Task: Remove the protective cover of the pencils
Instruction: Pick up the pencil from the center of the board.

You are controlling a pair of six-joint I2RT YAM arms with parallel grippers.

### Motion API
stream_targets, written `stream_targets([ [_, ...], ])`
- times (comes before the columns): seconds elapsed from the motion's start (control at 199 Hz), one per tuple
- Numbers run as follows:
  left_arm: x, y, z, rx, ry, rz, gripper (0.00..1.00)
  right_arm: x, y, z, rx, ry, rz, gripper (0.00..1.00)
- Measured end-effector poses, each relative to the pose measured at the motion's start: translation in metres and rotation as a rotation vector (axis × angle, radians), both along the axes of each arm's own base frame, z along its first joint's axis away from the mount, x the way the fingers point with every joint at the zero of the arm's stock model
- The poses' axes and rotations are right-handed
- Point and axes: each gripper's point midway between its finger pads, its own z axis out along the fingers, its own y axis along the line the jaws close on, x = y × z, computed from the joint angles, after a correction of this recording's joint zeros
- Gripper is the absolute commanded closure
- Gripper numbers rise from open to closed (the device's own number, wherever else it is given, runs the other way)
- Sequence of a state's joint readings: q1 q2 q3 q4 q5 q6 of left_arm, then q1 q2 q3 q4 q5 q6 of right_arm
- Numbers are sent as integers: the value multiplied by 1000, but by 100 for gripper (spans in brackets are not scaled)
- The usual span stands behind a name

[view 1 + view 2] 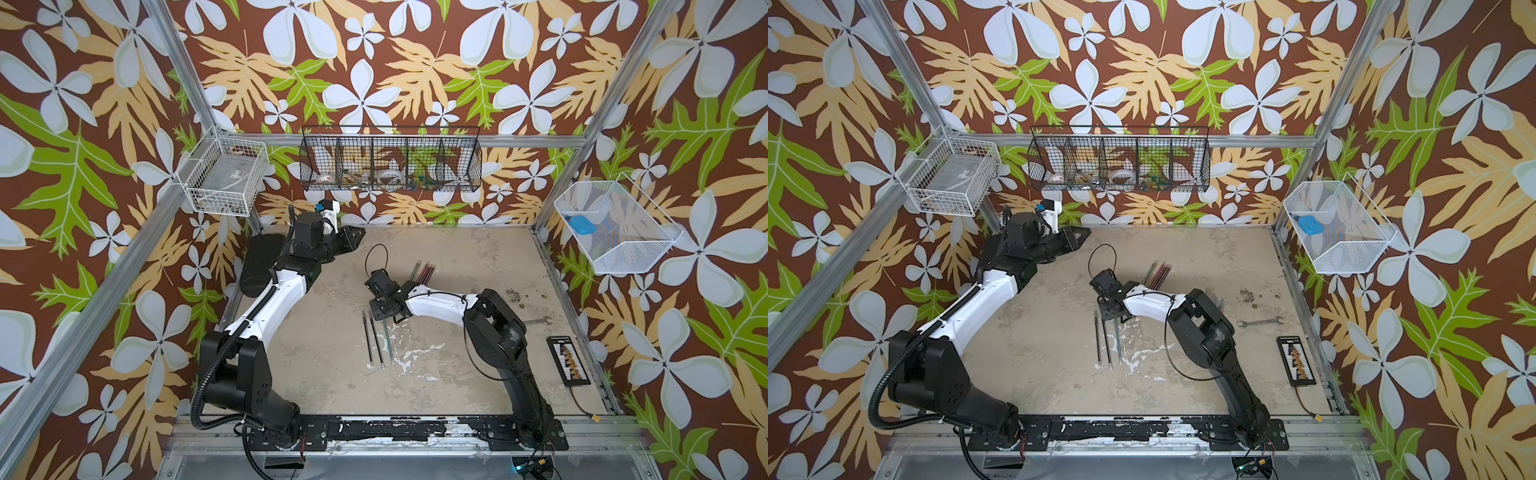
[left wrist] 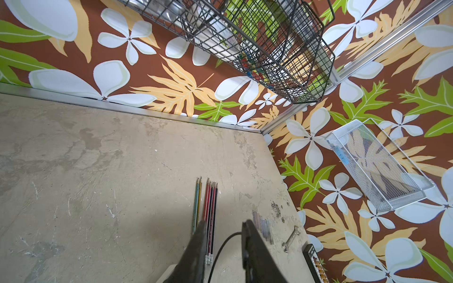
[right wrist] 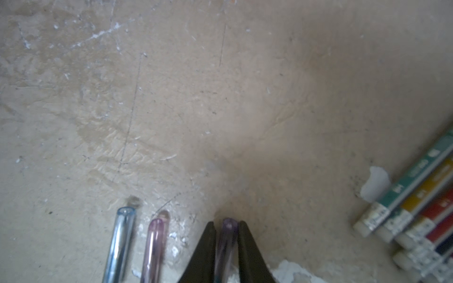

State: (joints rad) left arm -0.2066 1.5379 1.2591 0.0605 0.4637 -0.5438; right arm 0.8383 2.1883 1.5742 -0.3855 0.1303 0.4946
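Three pencils [image 1: 376,343] lie side by side at the table's middle front, each with a clear cover on its far end. My right gripper [image 3: 227,224] is shut on the purple protective cover [image 3: 226,242] of the teal pencil [image 1: 389,343], low over the table. Beside it lie a blue cover [image 3: 121,235] and a pink cover [image 3: 154,242] on the two black pencils. Behind it, several bare pencils [image 2: 208,208] lie in a row, points away, with several loose covers [image 2: 263,224] nearby. My left gripper [image 2: 224,227] hangs open and empty at the back left [image 1: 357,237].
A spanner [image 1: 536,321] and a black strip with a cable [image 1: 567,360] lie at the right. A black cable loop [image 1: 376,257] rises from the right wrist. Wire baskets hang on the back wall [image 1: 390,166], left [image 1: 222,178] and right [image 1: 615,226].
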Motion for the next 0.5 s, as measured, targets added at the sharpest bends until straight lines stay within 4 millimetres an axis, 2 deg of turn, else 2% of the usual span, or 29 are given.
stream_targets([
  [0.12,-2,-2,0,-9,-4,-15,82,-8,-8,2,25,6,-33,92],
  [0.201,-4,-8,-2,-18,-1,-38,83,-18,-17,5,37,31,-44,95],
  [0.266,-7,-18,-2,-23,-2,-62,81,-23,-29,17,52,33,-67,96],
  [0.316,-13,-31,-3,-26,-7,-98,76,-22,-39,36,77,5,-83,95],
  [0.397,-27,-59,-3,-32,-15,-170,71,-24,-63,79,133,-69,-117,96],
  [0.502,-61,-110,-2,-45,-28,-317,67,-26,-114,133,219,-188,-200,100],
])
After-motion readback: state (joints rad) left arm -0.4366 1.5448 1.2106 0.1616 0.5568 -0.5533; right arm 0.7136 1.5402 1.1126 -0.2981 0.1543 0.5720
